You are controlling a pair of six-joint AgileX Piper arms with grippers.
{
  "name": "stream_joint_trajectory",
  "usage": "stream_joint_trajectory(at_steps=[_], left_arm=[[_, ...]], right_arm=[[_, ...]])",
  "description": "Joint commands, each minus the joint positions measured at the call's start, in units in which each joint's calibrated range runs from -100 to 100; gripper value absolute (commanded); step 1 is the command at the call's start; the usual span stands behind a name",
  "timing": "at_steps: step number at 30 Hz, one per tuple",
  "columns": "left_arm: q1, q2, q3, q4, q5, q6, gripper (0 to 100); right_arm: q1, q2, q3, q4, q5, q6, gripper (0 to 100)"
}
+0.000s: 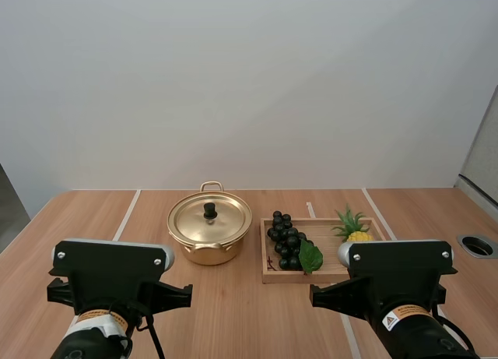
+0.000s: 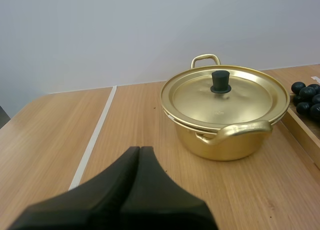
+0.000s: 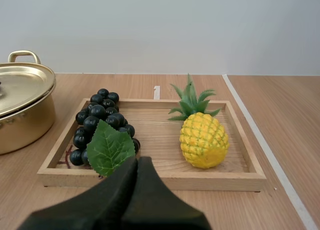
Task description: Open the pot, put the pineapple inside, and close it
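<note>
The left tool (image 2: 140, 149) has its two black fingers pressed together into one dark wedge, holding nothing, and it hangs low over the bench (image 2: 60, 130) on the near side of the pot (image 2: 225, 140), well apart from it. The right tool (image 3: 137, 159) is likewise closed on nothing, its fingers meeting in a single wedge just in front of the near rim of the tray (image 3: 150, 180). The pineapple (image 3: 203, 140) lies inside the tray, toward its right end, tilted so that its green crown points to the far rim. A bunch of dark grapes (image 3: 97, 117) with a green leaf (image 3: 110, 147) fills the tray's left end, apart from the pineapple. The pot stands on the bench just beside the tray's left side. It is golden with two loop handles, one toward the near side and one toward the far side. Its lid (image 2: 220, 98) sits flat on top, with a black knob (image 2: 220, 82) at the middle.
</note>
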Motion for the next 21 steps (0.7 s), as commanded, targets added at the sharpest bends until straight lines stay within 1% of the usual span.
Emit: stream_joint_trajectory(at_steps=[1,21], left_arm=[[2.55,0.0,0.0,-4.8,-4.7,-5.6,0],[2.55,0.0,0.0,-4.8,-4.7,-5.7,0]], right_arm=[[0.2,0.0,0.0,7.9,-1.2,-11.1,0],[0.2,0.0,0.0,7.9,-1.8,-11.1,0]])
